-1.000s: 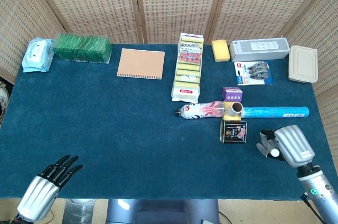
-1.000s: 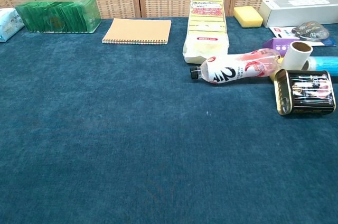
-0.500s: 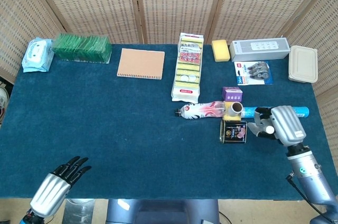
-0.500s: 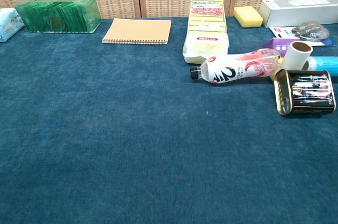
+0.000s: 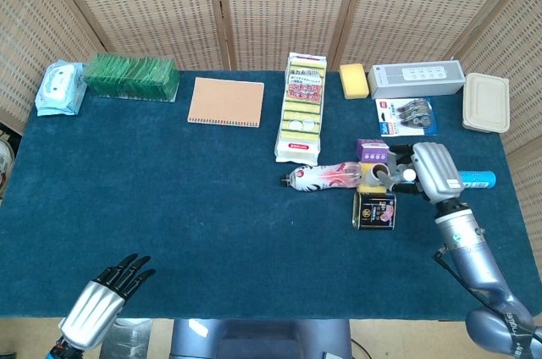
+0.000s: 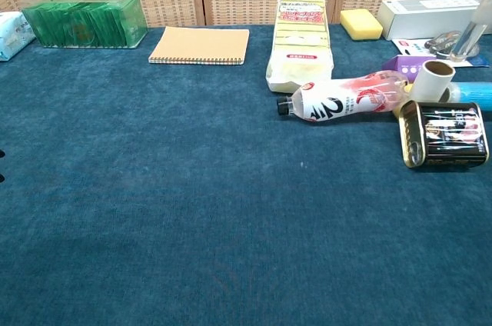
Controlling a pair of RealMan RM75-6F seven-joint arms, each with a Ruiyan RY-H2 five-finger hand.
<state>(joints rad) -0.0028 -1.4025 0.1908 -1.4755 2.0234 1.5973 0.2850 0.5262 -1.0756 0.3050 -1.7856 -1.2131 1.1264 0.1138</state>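
Down at the near left edge, your left hand (image 5: 100, 304) hangs off the table (image 5: 169, 207), fingers straight and apart, holding nothing. Further right, the bottle (image 5: 322, 176) lies on its side, touching the cardboard roll (image 5: 378, 174), with the dark tin (image 5: 374, 210) just below. Your right hand (image 5: 428, 171) hovers over the blue tube (image 5: 478, 179) beside that roll; whether its fingers grip anything, you cannot tell.

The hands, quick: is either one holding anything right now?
Left hand: open, fingers apart, holding nothing, at the table's near edge.
Right hand: over the blue tube; whether it grips cannot be told.
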